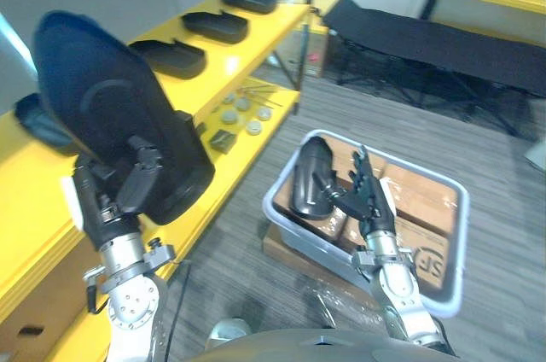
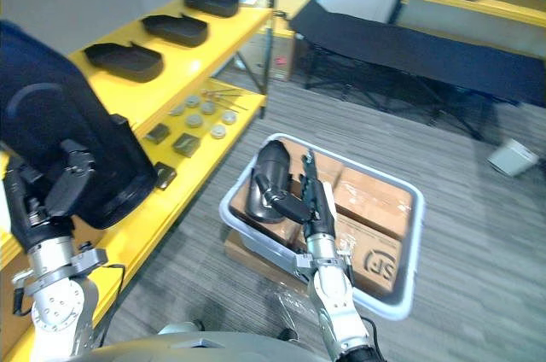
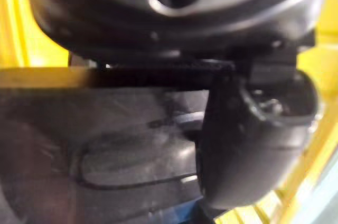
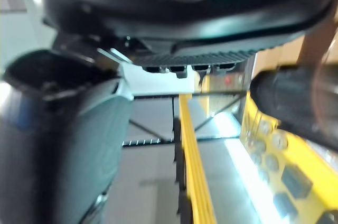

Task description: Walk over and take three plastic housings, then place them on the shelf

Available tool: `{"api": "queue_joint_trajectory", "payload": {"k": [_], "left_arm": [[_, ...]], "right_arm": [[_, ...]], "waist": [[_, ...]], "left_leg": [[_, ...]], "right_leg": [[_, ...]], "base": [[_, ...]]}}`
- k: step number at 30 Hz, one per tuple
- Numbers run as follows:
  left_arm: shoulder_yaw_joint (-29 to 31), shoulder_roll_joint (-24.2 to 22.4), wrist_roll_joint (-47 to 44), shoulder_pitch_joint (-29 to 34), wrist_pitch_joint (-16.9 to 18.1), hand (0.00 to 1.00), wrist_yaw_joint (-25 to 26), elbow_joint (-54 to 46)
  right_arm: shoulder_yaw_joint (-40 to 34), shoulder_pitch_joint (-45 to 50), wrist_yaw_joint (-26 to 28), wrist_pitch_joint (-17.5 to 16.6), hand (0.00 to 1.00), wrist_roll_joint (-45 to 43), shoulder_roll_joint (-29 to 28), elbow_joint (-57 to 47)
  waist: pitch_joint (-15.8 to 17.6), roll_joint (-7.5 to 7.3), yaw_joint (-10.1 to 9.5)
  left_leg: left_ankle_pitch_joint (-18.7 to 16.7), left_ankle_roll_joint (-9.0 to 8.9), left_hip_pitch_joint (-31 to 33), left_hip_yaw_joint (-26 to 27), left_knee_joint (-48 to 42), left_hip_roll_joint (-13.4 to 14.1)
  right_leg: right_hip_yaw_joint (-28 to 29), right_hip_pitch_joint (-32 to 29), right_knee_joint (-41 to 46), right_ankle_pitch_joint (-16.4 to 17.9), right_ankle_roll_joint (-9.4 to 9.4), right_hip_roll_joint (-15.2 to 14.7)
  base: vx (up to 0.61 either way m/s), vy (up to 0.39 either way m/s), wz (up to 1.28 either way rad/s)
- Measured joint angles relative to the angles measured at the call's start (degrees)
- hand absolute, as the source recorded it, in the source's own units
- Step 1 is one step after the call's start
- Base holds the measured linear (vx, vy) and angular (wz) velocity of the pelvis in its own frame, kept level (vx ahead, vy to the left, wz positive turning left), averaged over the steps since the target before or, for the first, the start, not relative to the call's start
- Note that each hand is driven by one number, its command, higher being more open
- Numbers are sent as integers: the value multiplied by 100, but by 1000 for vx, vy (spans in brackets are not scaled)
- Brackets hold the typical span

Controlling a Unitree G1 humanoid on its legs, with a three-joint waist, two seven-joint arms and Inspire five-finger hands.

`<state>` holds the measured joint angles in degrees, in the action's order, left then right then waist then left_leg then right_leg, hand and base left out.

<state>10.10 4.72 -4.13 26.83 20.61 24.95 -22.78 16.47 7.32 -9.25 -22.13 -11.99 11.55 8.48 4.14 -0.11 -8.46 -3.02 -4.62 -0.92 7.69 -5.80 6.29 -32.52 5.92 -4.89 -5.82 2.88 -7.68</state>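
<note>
In the left eye view, your left hand (image 1: 128, 189) is clamped on a black housing (image 1: 107, 110), thumb over its face. It holds the housing on end at the yellow shelf (image 1: 34, 217), whose front edge runs close by the hand. Beyond the hand, three more housings (image 1: 217, 26) lie in a row on the top tier, with bare yellow between them and the held one.

Well off to that hand's right, your right hand (image 1: 368, 200) is held open above the grey bin (image 1: 281, 221). It is clear of a second housing (image 1: 305, 176), which lies in the bin between the hand and the bin's shelf-side rim. That hand has not closed on it. Open floor (image 1: 243, 234) separates bin and shelf.

In the right eye view, cardboard boxes (image 2: 375, 200) fill the bin on the hand's other side.

In the left wrist view, the thumb curls over the housing's dark surface, with yellow shelf at both sides.

In the right wrist view, the second housing lies apart from the hand. The shelf's yellow edge runs away past it across open room.
</note>
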Motion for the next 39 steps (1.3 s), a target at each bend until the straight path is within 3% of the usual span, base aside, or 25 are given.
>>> {"api": "queue_joint_trajectory", "payload": {"k": [4,7,9,10,11,13,14,15,19,23,28,30,34,35,36,37,38,39], "left_arm": [[385,-163,-28,406,51,0,-29,0],[575,-260,-26,606,54,0,-148,0],[633,-293,-75,682,56,0,-306,1],[650,-294,-125,680,56,0,-403,2],[606,-294,-240,599,91,0,-700,16],[505,-289,-443,491,230,0,-1110,57],[459,-290,-504,464,282,0,-1191,57],[379,-290,-635,432,412,0,-1281,55],[418,-288,-712,458,447,0,-1180,51],[154,-241,-714,448,428,0,-1255,53],[-250,-117,-694,402,416,0,-1269,54],[-249,-65,-687,394,416,0,-1247,53],[-173,56,-668,271,415,0,-1191,55],[-173,65,-654,146,416,0,-1142,58],[-174,94,-555,-36,416,0,-1097,80],[-166,117,-467,-107,416,0,-1052,80],[-127,225,-414,-219,420,0,-1001,80],[-35,434,-415,-395,423,0,-897,94]], "right_arm": [[125,-352,130,0,100,-19,-28,172],[289,-473,301,46,100,-20,-108,252],[362,-470,441,155,100,-11,-145,263],[362,-459,467,201,100,-9,-156,266],[332,-386,479,275,100,4,-136,258],[212,-207,320,309,100,259,-22,257],[185,-142,253,310,100,304,12,256],[141,-9,126,338,100,386,61,262],[204,44,193,328,100,489,-29,262],[98,44,168,272,100,488,-22,206],[-125,58,147,262,100,476,6,187],[-140,48,155,259,100,367,-5,182],[-159,-200,90,251,100,263,-30,208],[-248,-303,-8,210,100,276,-44,208],[-357,-345,-116,82,100,276,-53,205],[-420,-358,-141,37,100,279,-48,204],[-523,-367,-151,-3,100,294,-58,198],[-625,-382,-208,-56,100,399,-117,178]], "waist": [[-2,-53,-238],[12,-51,-308],[59,-4,-231],[112,27,-164],[204,36,74],[311,176,236],[335,221,258],[372,275,206],[450,228,99],[496,168,231],[523,217,267],[524,215,234],[573,147,56],[603,85,74],[631,32,107],[634,37,127],[636,21,167],[632,0,265]], "left_leg": [[66,63,175,-333,5,-163],[110,80,279,-537,-17,-216],[40,71,385,-586,-30,-206],[-26,108,401,-346,-78,-107],[-48,177,471,691,-379,286],[46,163,495,1708,-612,677],[163,148,498,1895,-609,725],[350,165,541,1891,-506,625],[390,259,429,2072,-383,428],[356,309,403,2092,-344,304],[378,384,407,2034,-176,67],[262,431,528,1932,-390,7],[-297,523,848,1673,-1178,-144],[-412,622,830,1499,-1203,-370],[-442,724,767,1247,-1190,-599],[-440,762,733,1117,-1167,-674],[-464,832,660,884,-1080,-779],[-435,927,590,462,-930,-808]], "right_leg": [[-382,70,1,29,68,-99],[-618,150,33,42,77,-127],[-925,275,38,95,84,-160],[-1102,365,39,112,97,-165],[-1698,628,208,252,135,-207],[-2250,719,732,577,280,-435],[-2382,726,895,659,314,-512],[-2521,676,1202,801,397,-734],[-2338,572,1291,762,473,-944],[-2306,558,1330,758,479,-1049],[-2366,481,1752,918,527,-1383],[-2452,481,2010,1049,589,-1574],[-2744,671,2739,1258,694,-2123],[-2642,688,3330,1224,531,-2511],[-2047,477,4111,974,-38,-2900],[-1563,278,4427,712,-381,-2964],[-753,-24,4815,174,-622,-2943],[226,-481,5509,457,-316,-2647]], "base": [[24,71,48],[32,55,37],[2,28,64],[8,14,156],[26,26,163],[13,116,167],[-1,194,142],[3,161,81],[35,162,-3],[15,87,-6],[33,61,11],[65,60,35],[71,96,48],[91,174,104],[115,185,116],[156,185,115],[187,113,124],[234,104,146]]}}
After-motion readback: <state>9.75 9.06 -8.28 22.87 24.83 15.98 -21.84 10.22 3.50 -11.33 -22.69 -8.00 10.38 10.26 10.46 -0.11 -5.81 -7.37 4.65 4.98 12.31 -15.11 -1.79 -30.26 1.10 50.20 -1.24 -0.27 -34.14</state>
